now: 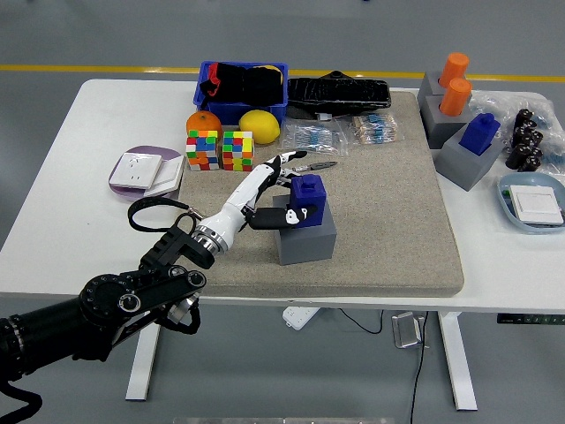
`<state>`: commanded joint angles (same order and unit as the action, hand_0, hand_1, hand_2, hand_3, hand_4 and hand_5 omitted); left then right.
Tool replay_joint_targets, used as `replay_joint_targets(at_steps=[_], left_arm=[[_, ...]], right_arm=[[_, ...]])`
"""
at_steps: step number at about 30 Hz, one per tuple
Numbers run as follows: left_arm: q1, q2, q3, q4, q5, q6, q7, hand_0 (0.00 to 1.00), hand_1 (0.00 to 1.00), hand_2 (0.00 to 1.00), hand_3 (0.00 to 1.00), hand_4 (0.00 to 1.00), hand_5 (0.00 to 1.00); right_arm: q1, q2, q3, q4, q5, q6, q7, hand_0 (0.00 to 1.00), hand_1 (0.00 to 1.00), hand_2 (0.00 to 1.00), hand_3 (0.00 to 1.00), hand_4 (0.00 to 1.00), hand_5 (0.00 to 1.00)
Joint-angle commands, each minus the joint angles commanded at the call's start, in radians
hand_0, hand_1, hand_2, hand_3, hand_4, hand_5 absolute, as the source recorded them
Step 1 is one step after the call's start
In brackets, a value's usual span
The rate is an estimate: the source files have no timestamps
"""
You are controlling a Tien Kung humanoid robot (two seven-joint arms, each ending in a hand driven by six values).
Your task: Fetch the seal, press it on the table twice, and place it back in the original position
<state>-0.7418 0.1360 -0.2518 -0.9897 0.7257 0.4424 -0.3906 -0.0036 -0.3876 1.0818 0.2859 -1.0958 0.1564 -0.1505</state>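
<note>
A blue seal (309,190) stands in a grey block holder (308,240) on the tan mat (388,221), near its middle left. My left hand (289,191) reaches in from the lower left and is closed around the seal, with the thumb in front and the fingers (284,164) behind. The seal sits slightly raised and tilted in its holder. My right arm is not in view.
Two colour cubes (220,149), an orange (203,122), a lemon (259,126) and a blue bin (241,88) lie behind the hand. Component packets (318,138) lie beyond the seal. More seals on grey holders (466,150) stand at the right. A plate (144,171) is at the left.
</note>
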Motion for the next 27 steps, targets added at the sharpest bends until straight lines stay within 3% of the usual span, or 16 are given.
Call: replay_joint_targets(at_steps=[5,13,19,27], left_arm=[[-0.002,0.009,-0.023,-0.010,0.000,0.000,-0.005,0.844,0.474,0.434,0.898,0.711,0.002],[-0.001,0.048,-0.120,-0.025,0.016,0.007,-0.022,0.843,0.480,0.429,0.896,0.705,0.002],[0.004,0.077,-0.181,0.022,0.009,0.016,-0.041,0.844,0.481,0.427,0.895,0.698,0.002],[0.018,0.080,-0.154,0.126,-0.027,0.036,-0.087,0.843,0.487,0.426,0.886,0.676,0.002]], right_arm=[[0.000,0.000,-0.002,0.000,0.001,0.000,0.000,0.831,0.761,0.753,0.695,0.749,0.378],[-0.001,0.001,0.002,0.000,0.000,0.000,0.000,0.831,0.761,0.753,0.695,0.749,0.377],[-0.003,0.002,0.002,0.000,0.000,0.001,-0.001,0.831,0.761,0.753,0.694,0.748,0.378],[-0.002,0.003,0.000,0.001,0.000,0.000,0.000,0.831,0.761,0.753,0.694,0.748,0.377]])
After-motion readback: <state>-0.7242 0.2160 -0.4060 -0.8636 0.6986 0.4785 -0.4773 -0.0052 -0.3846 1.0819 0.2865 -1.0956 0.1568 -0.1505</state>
